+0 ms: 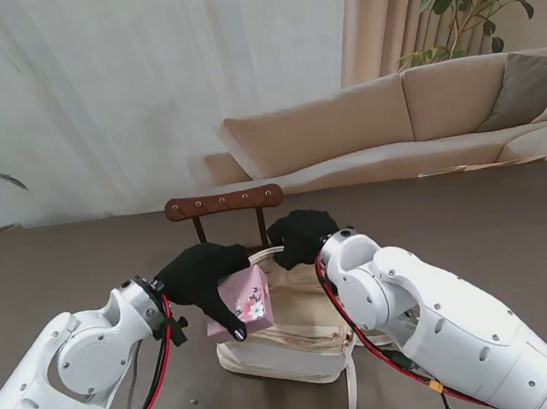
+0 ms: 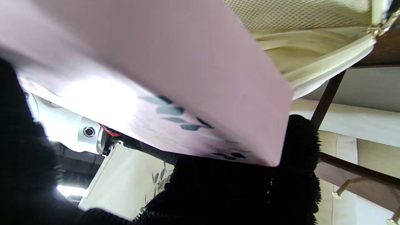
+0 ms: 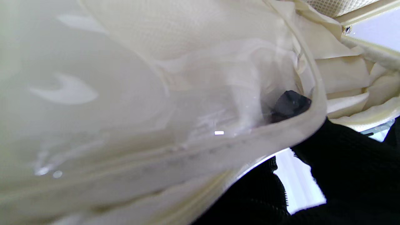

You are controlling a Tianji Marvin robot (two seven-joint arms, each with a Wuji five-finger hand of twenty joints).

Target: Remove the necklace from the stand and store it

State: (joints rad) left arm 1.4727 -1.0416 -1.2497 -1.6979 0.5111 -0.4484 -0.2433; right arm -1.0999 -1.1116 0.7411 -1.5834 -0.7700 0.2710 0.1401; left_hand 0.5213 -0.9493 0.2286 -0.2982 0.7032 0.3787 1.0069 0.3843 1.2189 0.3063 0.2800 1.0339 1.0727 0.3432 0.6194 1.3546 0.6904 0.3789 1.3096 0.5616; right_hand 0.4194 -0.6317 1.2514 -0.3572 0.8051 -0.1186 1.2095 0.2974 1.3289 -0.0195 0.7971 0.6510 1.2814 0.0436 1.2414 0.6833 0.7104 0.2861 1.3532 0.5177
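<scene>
My left hand (image 1: 201, 280) is shut on a pink box (image 1: 243, 303) with a flower print, held tilted over the near left part of a cream storage bag (image 1: 285, 349). The left wrist view is mostly filled by the pink box (image 2: 187, 78), with my black-gloved fingers (image 2: 237, 187) against its edge. My right hand (image 1: 303, 235) is shut on the bag's upper flap (image 1: 268, 255) and holds it raised. In the right wrist view a fingertip (image 3: 290, 103) shows behind the bag's clear pocket (image 3: 200, 103). The wooden necklace stand (image 1: 223, 203) is just behind the bag. No necklace can be seen.
The bag lies on a brown table (image 1: 80, 270), and one cream strap (image 1: 352, 381) trails toward me. The stand's brass pegs (image 2: 340, 190) hang bare. A beige sofa (image 1: 424, 119) and potted plants stand beyond the table. My right forearm (image 1: 452, 332) covers the bag's right side.
</scene>
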